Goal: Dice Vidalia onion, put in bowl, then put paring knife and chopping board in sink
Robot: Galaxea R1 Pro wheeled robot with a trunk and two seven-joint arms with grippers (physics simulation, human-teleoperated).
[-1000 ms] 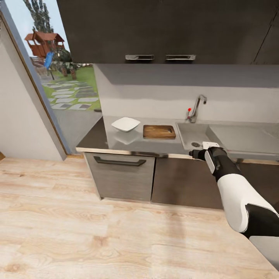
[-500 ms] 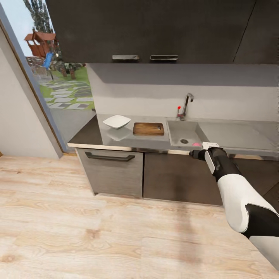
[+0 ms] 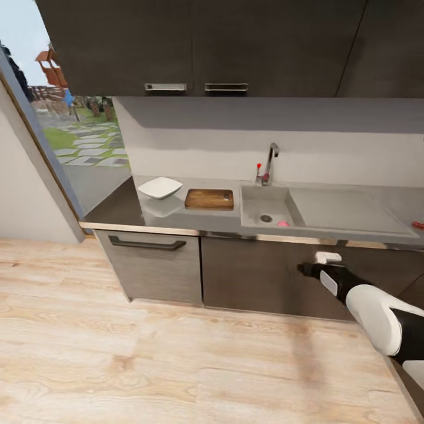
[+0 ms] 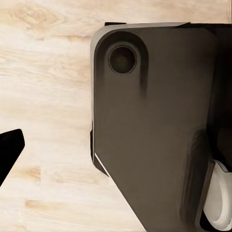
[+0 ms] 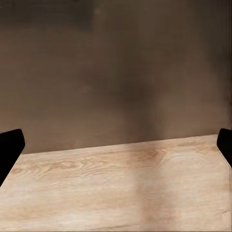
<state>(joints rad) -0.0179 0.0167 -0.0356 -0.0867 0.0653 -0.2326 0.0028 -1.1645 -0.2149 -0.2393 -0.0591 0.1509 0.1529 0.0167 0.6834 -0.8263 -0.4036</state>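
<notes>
Change since a second ago: camera has shifted, so the whole kitchen run sits further left in the head view and more drainboard shows; against the cabinets, the right arm now sits lower, its wrist below the counter edge where earlier it overlapped the sink's front rim.
Landmark: sink (image 3: 253, 206), a steel basin with a round drain, set in the countertop (image 3: 118, 207).
Onion: small pinkish object (image 3: 283, 224) inside the sink, just beside the drain on the drainboard side; too small to make out more.
Faucet (image 3: 268, 162): upright at the sink's back rim, red dot beside its base.
Chopping board (image 3: 209, 199): flat on the countertop, just beside the sink, on the side away from the drainboard.
Bowl (image 3: 159, 188): white, on the countertop, beyond the chopping board from the sink, near the board but apart.
Paring knife (image 3: 417, 225): a red bit at the far end of the drainboard (image 3: 347, 209), well apart from the sink basin; blade not visible.
Right gripper (image 5: 116, 145): two dark fingertips stand wide apart at the edges of the right wrist view, nothing between them; facing dark cabinet fronts (image 5: 116, 72) and wooden floor (image 5: 121, 188), below and in front of the sink.
Left gripper: one dark fingertip (image 4: 9, 147) shows over wooden floor beside the robot's dark base (image 4: 154, 125); whether it is spread or closed cannot be told.
</notes>
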